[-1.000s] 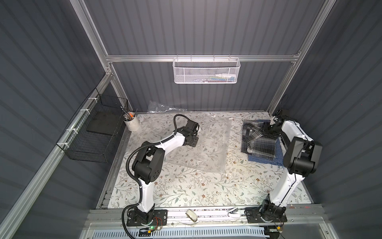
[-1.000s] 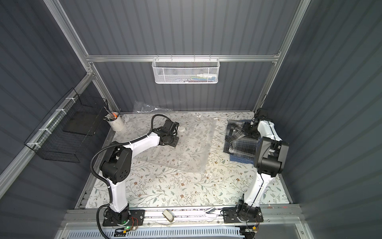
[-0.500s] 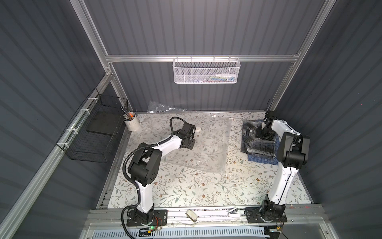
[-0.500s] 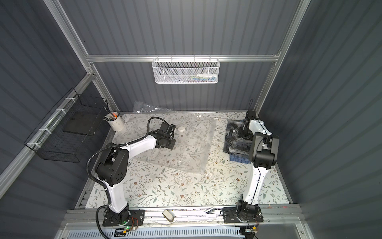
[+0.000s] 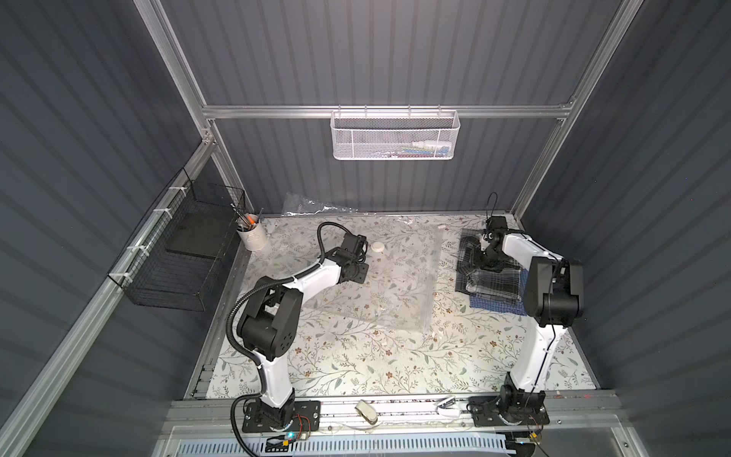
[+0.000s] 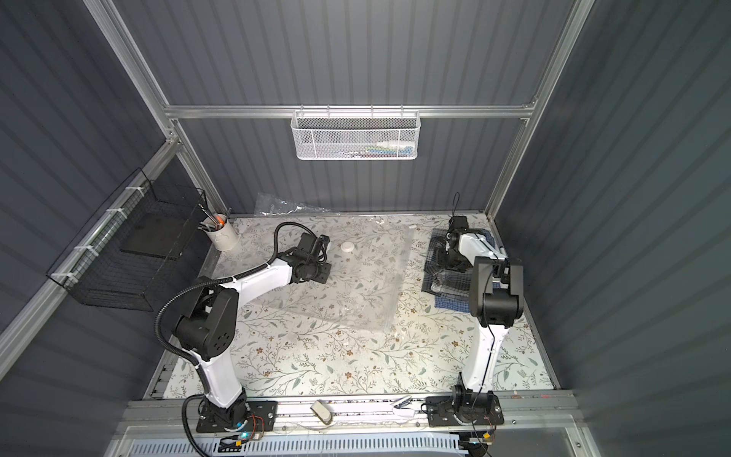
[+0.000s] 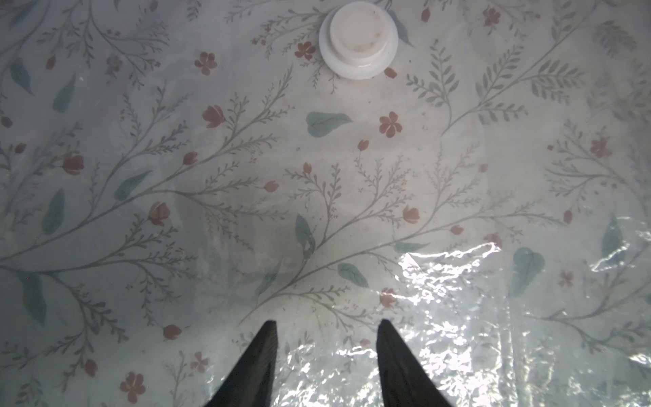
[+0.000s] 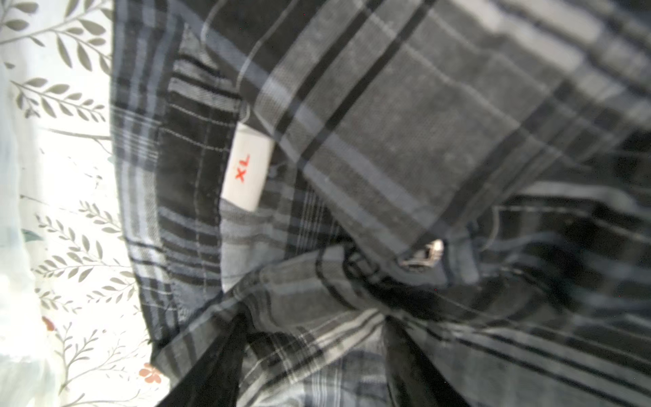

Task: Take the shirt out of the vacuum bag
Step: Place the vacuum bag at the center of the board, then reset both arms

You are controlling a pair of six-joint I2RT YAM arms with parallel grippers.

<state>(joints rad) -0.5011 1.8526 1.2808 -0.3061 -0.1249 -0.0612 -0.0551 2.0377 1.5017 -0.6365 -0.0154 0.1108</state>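
At the far right of the desk (image 5: 356, 368), the right gripper (image 8: 315, 319) is down on the shirt (image 8: 387, 123). Its two fingers stand apart with cloth bunched between them. The picture is blurry, but the gripper is open, not pinching. The shirt lies outside the vacuum bag (image 5: 395, 285), just beside it. We think the shirt is soft, light and floppy, so a thick fold near the collar is a good place to hold. The left gripper (image 7: 327, 322) is spread over the slippery bag, near the white valve cap (image 7: 358, 38), holding nothing.
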